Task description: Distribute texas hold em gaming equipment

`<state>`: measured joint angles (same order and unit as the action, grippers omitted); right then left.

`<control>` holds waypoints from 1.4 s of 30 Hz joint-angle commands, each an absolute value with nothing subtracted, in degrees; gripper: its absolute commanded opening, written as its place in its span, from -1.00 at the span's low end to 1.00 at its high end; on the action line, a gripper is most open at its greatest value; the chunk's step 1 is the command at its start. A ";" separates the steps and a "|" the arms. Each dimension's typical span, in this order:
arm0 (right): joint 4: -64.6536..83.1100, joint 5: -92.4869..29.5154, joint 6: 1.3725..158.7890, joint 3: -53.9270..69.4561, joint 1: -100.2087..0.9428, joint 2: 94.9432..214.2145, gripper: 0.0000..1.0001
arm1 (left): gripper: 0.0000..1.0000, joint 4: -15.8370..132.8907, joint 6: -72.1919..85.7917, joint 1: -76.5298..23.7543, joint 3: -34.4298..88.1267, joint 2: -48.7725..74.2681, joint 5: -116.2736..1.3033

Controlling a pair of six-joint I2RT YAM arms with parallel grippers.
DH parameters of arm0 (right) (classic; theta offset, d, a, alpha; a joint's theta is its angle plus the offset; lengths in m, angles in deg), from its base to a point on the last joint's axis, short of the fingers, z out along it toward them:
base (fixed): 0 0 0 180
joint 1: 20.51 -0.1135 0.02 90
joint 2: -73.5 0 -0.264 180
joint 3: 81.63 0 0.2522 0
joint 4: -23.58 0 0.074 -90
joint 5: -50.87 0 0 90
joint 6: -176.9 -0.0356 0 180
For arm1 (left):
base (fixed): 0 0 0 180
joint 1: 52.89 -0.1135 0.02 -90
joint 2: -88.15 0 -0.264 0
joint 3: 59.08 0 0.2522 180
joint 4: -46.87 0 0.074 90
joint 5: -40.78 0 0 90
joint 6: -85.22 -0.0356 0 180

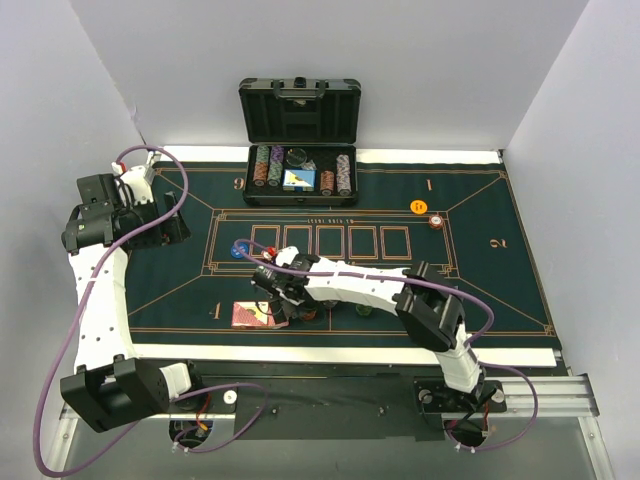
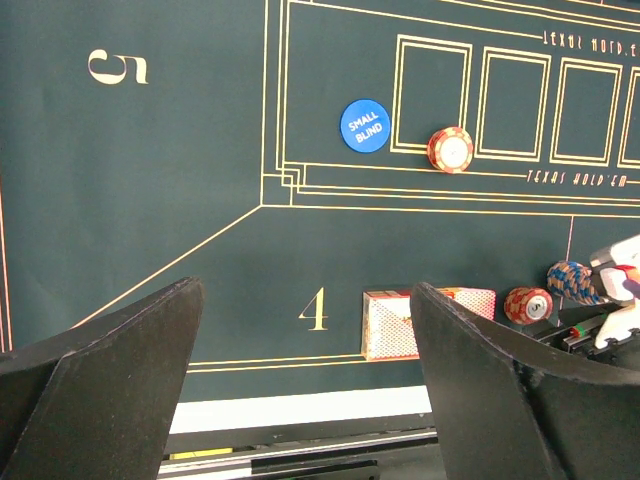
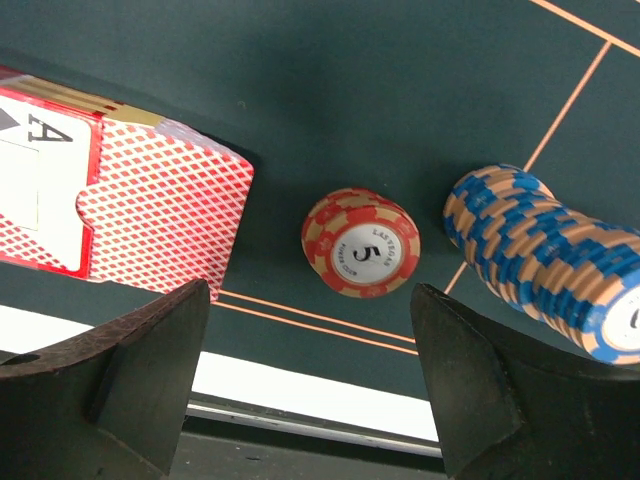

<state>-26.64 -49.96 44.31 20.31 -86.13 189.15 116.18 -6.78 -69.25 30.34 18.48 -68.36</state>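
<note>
While the right gripper (image 3: 308, 300) hangs with fingers apart above the red chips (image 3: 360, 255), this small stack stands on the mat (image 3: 300, 80) at seat 4, between the cards (image 3: 150, 200) and a tipped blue stack (image 3: 545, 265), probably as that seat's share. Room on both sides is narrow and the mat's near edge is close. The left gripper (image 2: 305, 290), fingers also apart and empty, hovers over the mat's left side

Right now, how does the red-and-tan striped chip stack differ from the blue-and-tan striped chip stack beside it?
The red-and-tan striped chip stack is short and sits flat, its 5 face up; the blue-and-tan striped chip stack is far longer and lies tipped like a roll. Both are round chips on the green felt.
</note>
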 commanded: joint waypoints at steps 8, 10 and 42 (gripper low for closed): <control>-28.15 -49.58 46.11 23.80 -85.37 192.76 0.49 | 0.91 113.72 -6.98 -69.76 29.91 18.46 -68.12; -28.23 -49.94 46.29 23.89 -85.19 192.85 0.48 | 0.91 113.54 -6.98 -69.76 29.65 18.28 -68.12; -23.14 -54.25 38.65 15.72 -84.67 188.80 0.33 | 0.91 115.47 -7.51 -69.76 30.97 20.30 -69.00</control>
